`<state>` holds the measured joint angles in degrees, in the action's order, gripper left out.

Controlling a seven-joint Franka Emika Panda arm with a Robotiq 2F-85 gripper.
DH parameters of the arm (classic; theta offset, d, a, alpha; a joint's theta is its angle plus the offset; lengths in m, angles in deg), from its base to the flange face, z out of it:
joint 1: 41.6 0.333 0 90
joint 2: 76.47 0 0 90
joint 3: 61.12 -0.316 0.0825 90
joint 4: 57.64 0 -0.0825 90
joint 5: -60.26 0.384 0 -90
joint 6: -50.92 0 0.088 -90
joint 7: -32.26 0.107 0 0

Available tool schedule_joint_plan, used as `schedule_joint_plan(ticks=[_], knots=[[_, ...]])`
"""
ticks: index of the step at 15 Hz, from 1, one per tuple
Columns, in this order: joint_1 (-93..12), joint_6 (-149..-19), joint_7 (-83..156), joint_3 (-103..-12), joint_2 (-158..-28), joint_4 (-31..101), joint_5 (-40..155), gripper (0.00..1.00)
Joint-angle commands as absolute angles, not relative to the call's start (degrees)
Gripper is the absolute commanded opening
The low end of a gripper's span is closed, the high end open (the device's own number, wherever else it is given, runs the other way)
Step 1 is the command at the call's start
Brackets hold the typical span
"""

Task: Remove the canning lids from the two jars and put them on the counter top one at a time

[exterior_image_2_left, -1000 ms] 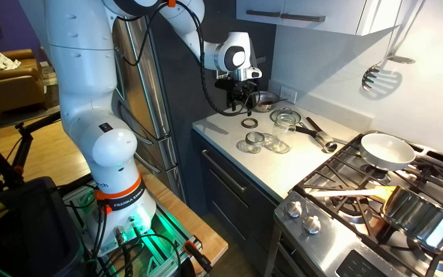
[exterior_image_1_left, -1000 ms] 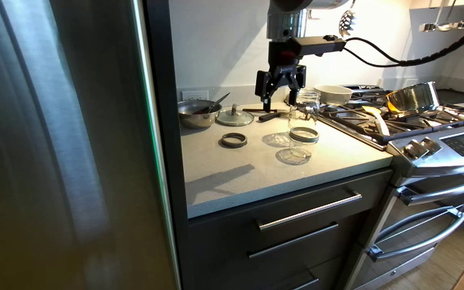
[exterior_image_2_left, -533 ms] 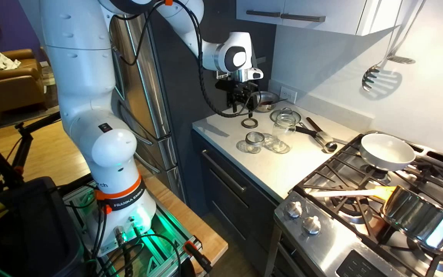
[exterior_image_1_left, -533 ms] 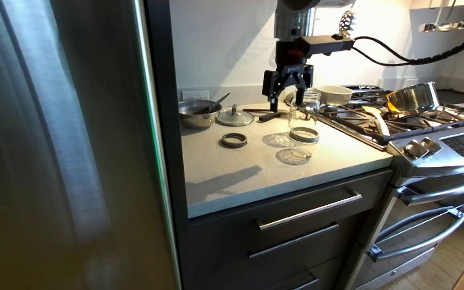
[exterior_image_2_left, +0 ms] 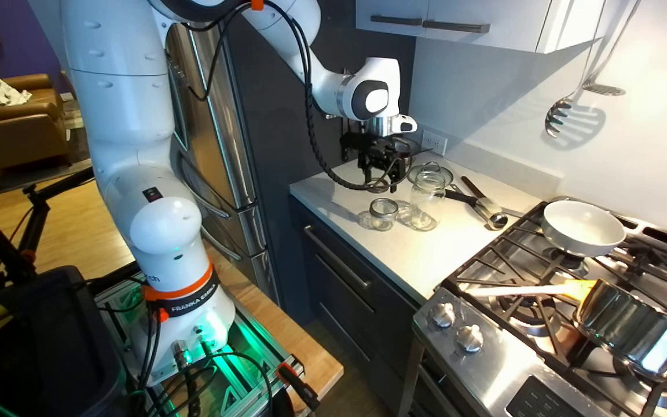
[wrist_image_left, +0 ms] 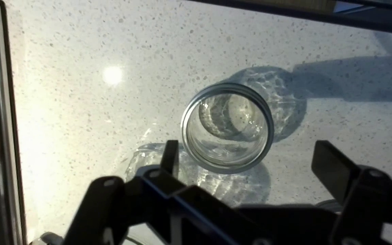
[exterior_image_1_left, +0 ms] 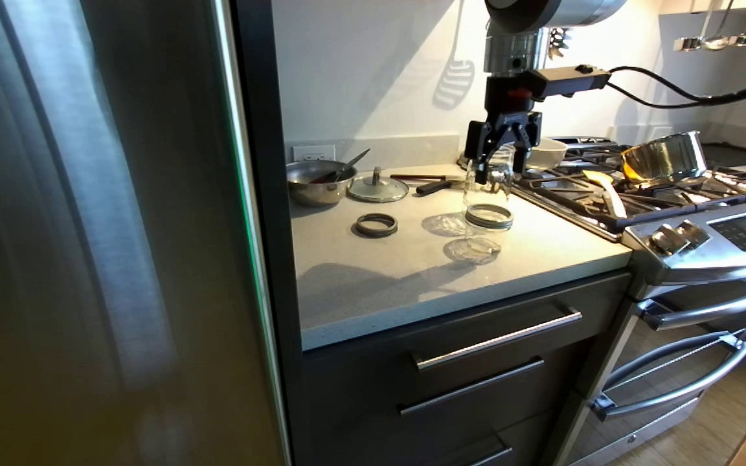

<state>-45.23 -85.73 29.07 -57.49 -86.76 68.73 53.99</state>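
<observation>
Counter (exterior_image_2_left: 443,255) is carrying both jars, stove (exterior_image_2_left: 495,365) bordering it. My gripper (exterior_image_1_left: 500,172) is hanging above the low jar (exterior_image_2_left: 383,218), not touching. Tall jar (exterior_image_2_left: 428,189) is standing just beside it, showing no ring; loose ring (exterior_image_1_left: 376,232) is lying flat on the counter, so I'm calling one done. Second ring (wrist_image_left: 228,87) is sitting around the low jar's mouth: roughly below my fingers (wrist_image_left: 332,170), nearer the stove-side one. Wrist view is placing it slightly toward the counter's front edge; can't tell how much is camera offset. Being round, it's offering no long axis. Fingers are standing apart, holding nothing. Versus half a second ago, I'm sitting farther stove-ward, closer to that jar; jars and rings are staying put.
</observation>
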Motion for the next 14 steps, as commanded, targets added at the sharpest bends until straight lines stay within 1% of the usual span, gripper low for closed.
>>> schedule_joint_plan(ticks=[1, 10, 12, 14], knots=[[-46.75, -89.54, 25.80, -57.28, -86.74, 71.41, 56.18, 1.00], [-48.96, -96.50, 23.65, -56.92, -86.64, 76.08, 59.91, 1.00], [-49.47, -97.90, 22.26, -56.98, -86.72, 76.84, 61.31, 0.97], [-50.10, -99.14, 20.88, -56.96, -86.83, 77.40, 62.75, 0.97]])
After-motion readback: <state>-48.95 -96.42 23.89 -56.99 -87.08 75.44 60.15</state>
